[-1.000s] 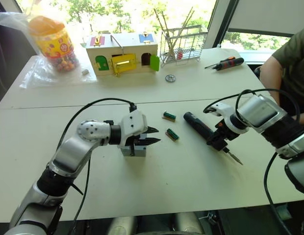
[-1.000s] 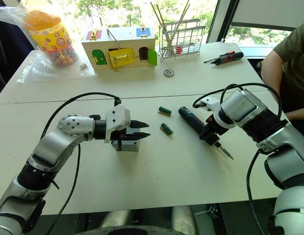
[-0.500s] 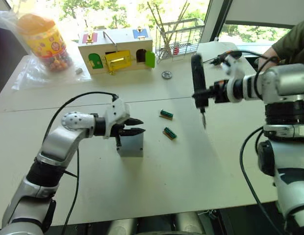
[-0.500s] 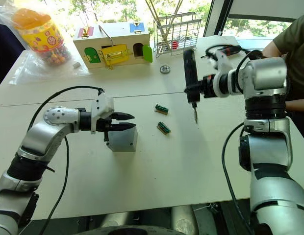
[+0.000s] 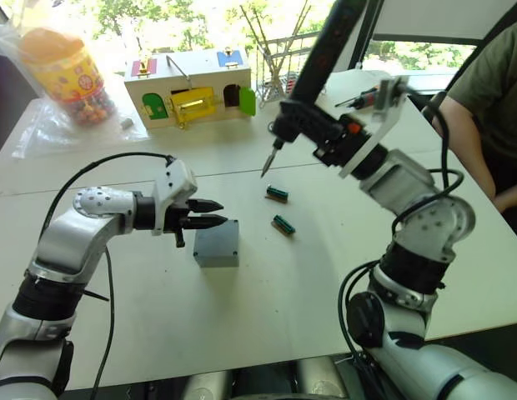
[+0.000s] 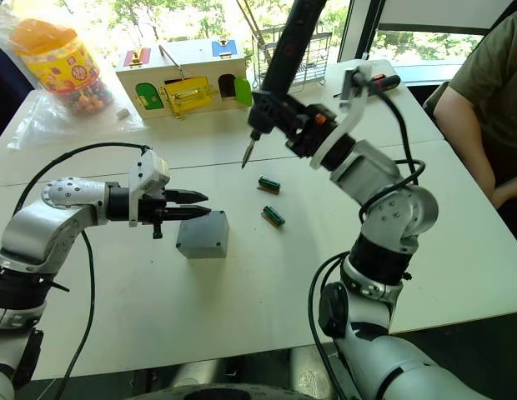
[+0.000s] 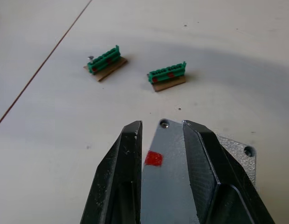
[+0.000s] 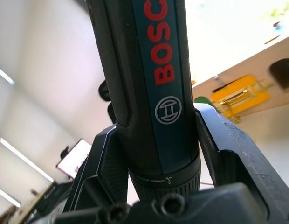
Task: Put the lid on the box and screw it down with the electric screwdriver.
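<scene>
Lid (image 5: pixel 217 242) sits flat on top of the box (image 6: pixel 200 247), grey on grey, near the middle of the white table (image 5: pixel 267 308). From my left wrist camera I see a small red mark (image 7: pixel 153 158) on the grey surface and screw holes at two corners (the rest is hidden behind the fingers).

My left gripper (image 5: pixel 215 213) hangs just beside the box on its left, tips reaching over the far edge of the lid, fingers slightly apart and holding nothing; I cannot tell whether they touch the lid.

My right gripper (image 8: pixel 154 135) is clamped on the electric screwdriver (image 5: pixel 321 58), raised well above the table. The tool is tilted, its thin bit (image 5: pixel 271 158) pointing down and toward the left, well apart from the box.

Two small green connector blocks (image 5: pixel 277 193) lie on the table between the box and the right arm, near each other.

Farther back stand a wooden latch box (image 5: pixel 188 83) with coloured doors, a wire rack (image 5: pixel 279 62), a candy jar (image 5: pixel 67 71) on a plastic bag, and a small manual screwdriver (image 6: pixel 383 81). A person's arm (image 5: pixel 463 133) shows at the table's right edge.
</scene>
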